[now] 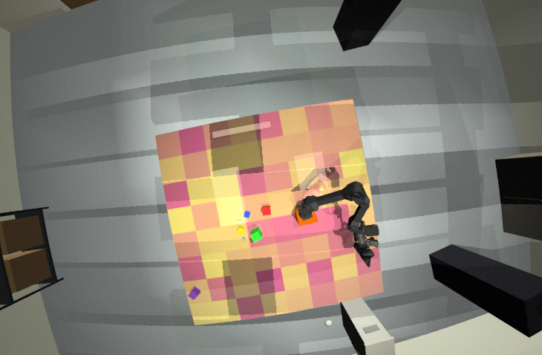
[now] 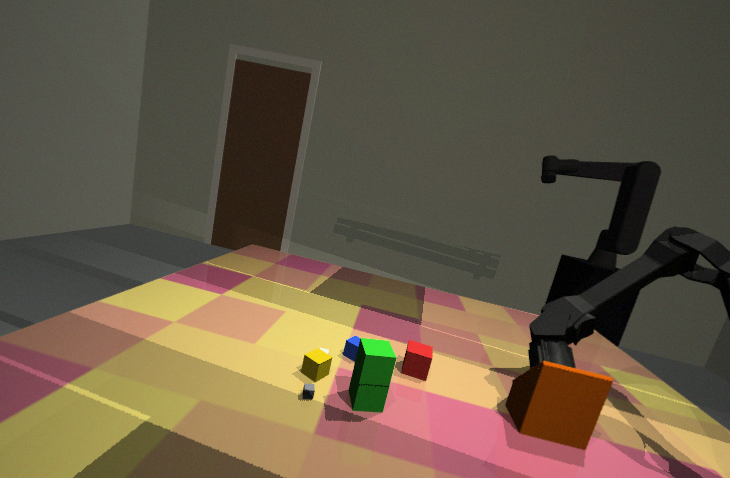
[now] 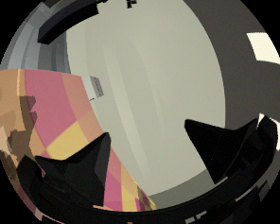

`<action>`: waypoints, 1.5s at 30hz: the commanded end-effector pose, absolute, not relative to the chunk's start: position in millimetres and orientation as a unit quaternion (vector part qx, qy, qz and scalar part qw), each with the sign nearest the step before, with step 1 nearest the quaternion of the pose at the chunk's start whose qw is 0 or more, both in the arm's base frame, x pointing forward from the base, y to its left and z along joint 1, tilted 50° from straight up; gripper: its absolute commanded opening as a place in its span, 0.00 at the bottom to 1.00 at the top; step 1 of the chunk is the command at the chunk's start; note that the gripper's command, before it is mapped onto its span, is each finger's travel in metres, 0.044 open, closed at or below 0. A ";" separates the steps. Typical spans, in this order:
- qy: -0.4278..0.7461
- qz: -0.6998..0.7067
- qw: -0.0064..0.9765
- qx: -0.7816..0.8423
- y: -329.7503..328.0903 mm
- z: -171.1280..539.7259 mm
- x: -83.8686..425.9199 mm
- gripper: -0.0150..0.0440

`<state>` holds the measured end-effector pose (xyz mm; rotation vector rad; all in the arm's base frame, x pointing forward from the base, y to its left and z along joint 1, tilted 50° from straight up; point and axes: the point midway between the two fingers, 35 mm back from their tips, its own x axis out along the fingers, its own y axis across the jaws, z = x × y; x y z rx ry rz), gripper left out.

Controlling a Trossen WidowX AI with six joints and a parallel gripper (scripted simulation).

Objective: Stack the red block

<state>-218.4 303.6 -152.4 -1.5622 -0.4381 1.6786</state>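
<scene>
The red block [image 1: 266, 210] [image 2: 417, 360] sits on the patchwork surface [image 1: 321, 234] [image 2: 467, 417], apart from the green tower. The green tower [image 1: 255, 235] [image 2: 372, 369] stands upright, with a seam across it in the exterior view. My gripper [image 1: 368, 264] [image 3: 148, 130] is open and empty, its two dark fingers wide apart in the wrist view. It is near the surface's right edge in the top view, far from block and tower, and it is outside the exterior view. Neither block nor tower shows in the wrist view.
A blue block [image 1: 246, 214] [image 2: 352, 348], a yellow block [image 1: 240, 229] [image 2: 316, 365], a small grey cube [image 1: 243, 238] [image 2: 308, 391] and a small white piece [image 1: 239, 221] lie near the tower. An orange box [image 1: 307, 222] [image 2: 568, 405] is by the arm. A purple block [image 1: 194, 292] lies far off.
</scene>
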 end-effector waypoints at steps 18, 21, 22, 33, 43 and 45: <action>0.021 0.556 0.525 -0.643 351.0 -133.8 -86.6 1.00; 0.051 0.536 0.545 -0.643 353.3 -129.5 -66.5 1.00; 0.065 0.527 0.554 -0.642 354.0 -127.2 -57.2 1.00; 0.213 0.409 0.637 -0.617 342.3 -100.3 43.1 1.00; 0.338 0.281 0.692 -0.572 302.9 -72.8 124.4 1.00; 0.362 0.252 0.701 -0.560 292.0 -66.7 138.9 1.00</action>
